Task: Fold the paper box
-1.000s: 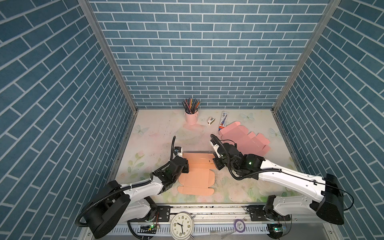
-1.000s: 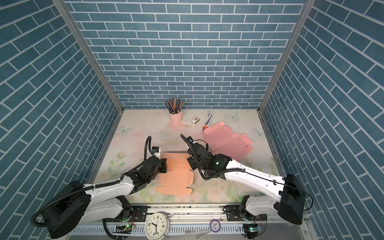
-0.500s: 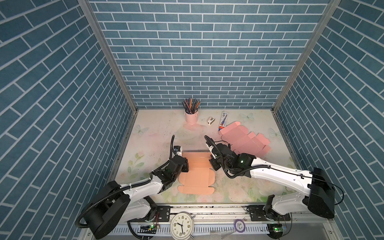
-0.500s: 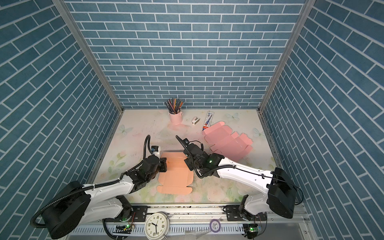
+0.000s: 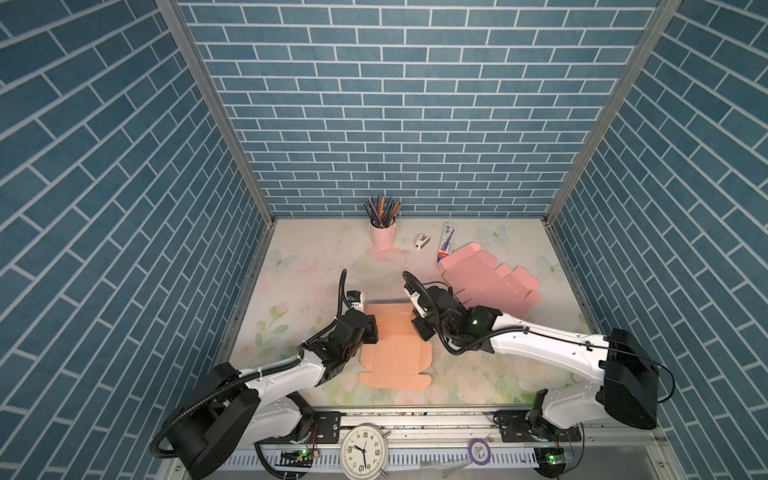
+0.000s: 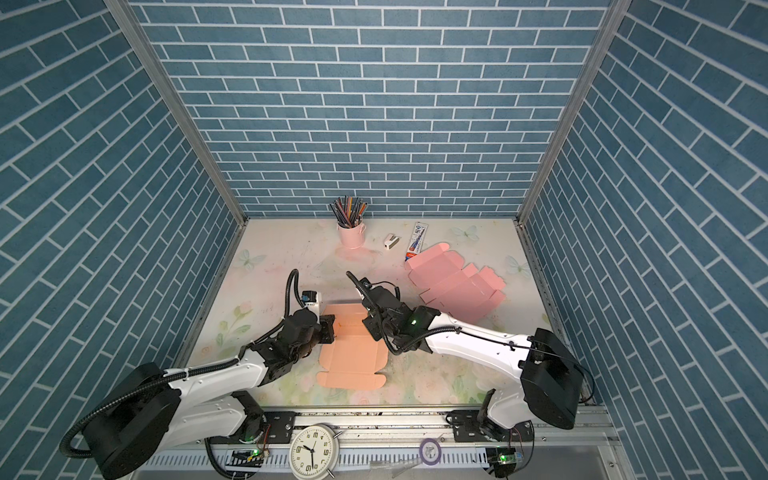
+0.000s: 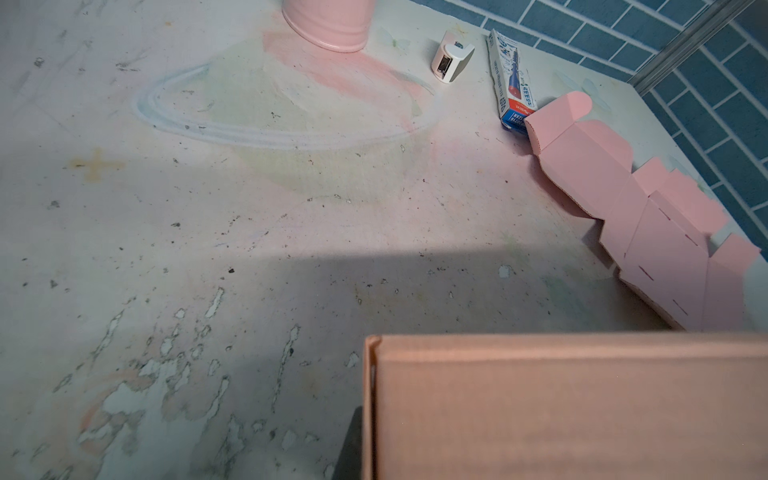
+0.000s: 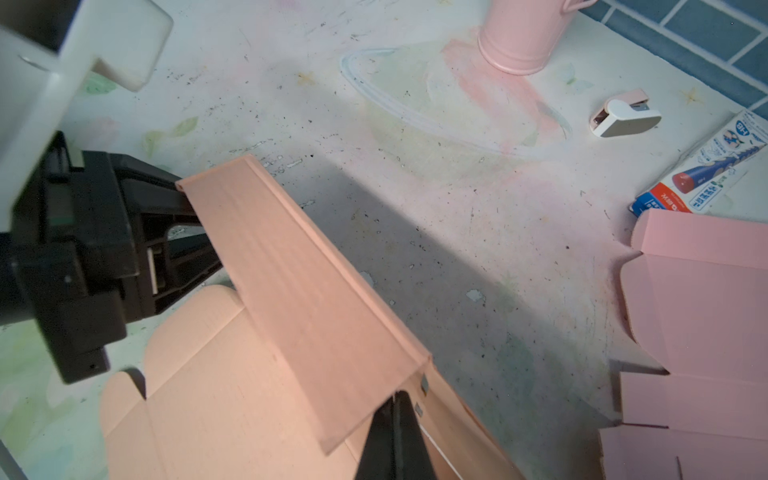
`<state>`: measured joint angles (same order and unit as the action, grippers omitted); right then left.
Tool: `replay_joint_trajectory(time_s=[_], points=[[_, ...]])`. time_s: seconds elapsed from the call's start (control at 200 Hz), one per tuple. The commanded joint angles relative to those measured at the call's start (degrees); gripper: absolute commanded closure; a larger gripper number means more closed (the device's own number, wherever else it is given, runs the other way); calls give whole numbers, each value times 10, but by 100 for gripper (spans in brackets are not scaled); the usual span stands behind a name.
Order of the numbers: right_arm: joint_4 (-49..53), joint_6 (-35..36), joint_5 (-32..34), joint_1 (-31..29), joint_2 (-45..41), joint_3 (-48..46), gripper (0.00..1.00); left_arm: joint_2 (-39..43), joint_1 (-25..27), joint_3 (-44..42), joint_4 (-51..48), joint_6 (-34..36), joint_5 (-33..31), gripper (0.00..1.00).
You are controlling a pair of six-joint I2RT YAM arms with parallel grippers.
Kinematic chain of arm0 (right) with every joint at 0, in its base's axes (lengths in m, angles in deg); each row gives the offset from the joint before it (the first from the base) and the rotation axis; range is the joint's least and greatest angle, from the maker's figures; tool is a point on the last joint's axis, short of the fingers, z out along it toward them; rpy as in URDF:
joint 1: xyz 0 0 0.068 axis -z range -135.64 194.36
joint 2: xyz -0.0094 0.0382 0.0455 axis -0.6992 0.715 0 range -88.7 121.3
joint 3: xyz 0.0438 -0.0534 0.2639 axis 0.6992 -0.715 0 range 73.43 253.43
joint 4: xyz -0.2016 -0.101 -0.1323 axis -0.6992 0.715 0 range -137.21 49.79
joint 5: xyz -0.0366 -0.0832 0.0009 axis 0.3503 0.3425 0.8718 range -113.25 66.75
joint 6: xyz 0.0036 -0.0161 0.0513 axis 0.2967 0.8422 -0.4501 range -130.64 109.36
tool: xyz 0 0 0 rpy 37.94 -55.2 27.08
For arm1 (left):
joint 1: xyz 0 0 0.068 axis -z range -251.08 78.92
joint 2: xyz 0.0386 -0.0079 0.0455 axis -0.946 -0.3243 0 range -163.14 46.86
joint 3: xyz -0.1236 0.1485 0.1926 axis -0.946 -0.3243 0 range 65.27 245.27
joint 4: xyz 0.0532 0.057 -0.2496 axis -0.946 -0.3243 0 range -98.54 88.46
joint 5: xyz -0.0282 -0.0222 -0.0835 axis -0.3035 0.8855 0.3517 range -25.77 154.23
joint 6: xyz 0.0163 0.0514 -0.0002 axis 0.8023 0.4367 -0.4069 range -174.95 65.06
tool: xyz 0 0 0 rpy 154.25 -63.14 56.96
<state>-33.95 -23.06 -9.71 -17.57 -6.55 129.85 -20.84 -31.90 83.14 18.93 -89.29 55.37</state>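
Observation:
The orange paper box point(image 5: 395, 357) point(image 6: 353, 353) lies unfolded near the table's front middle. Its far flap point(image 8: 299, 291) point(image 7: 561, 407) is raised and leans back over the base. My left gripper point(image 5: 373, 329) point(image 6: 331, 328) point(image 8: 183, 232) is at the flap's left end, shut on that edge, and its fingertips are hidden behind the card. My right gripper point(image 5: 417, 328) point(image 6: 370, 326) point(image 8: 395, 401) is at the flap's right end. Its black fingers are pressed together with nothing between them, and the tip is tucked just under the flap's corner.
A second flat pink box blank point(image 5: 490, 282) lies at the back right. A pink pencil cup point(image 5: 383, 235), a small white stapler point(image 5: 422, 241) and a blue-and-white carton point(image 5: 448, 243) stand along the back wall. A clock point(image 5: 364, 451) sits on the front rail.
My right arm's elbow has swung leftward, and its gripper has shifted slightly at the flap's right end. The left arm has stayed where it was.

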Motion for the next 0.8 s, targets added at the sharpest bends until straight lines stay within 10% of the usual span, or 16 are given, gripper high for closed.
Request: replay_joint_trajectory(time_s=[0.0, 0.435, 0.795], points=[[-35, 24, -11, -2, -23, -5, 100, 15, -12, -7, 25, -24, 30, 100], [-210, 46, -48, 2, -232, -185, 80, 106, -135, -41, 9, -32, 143, 100], [-520, -76, -225, 104, -326, -391, 52, 172, -217, -53, 42, -82, 285, 100]])
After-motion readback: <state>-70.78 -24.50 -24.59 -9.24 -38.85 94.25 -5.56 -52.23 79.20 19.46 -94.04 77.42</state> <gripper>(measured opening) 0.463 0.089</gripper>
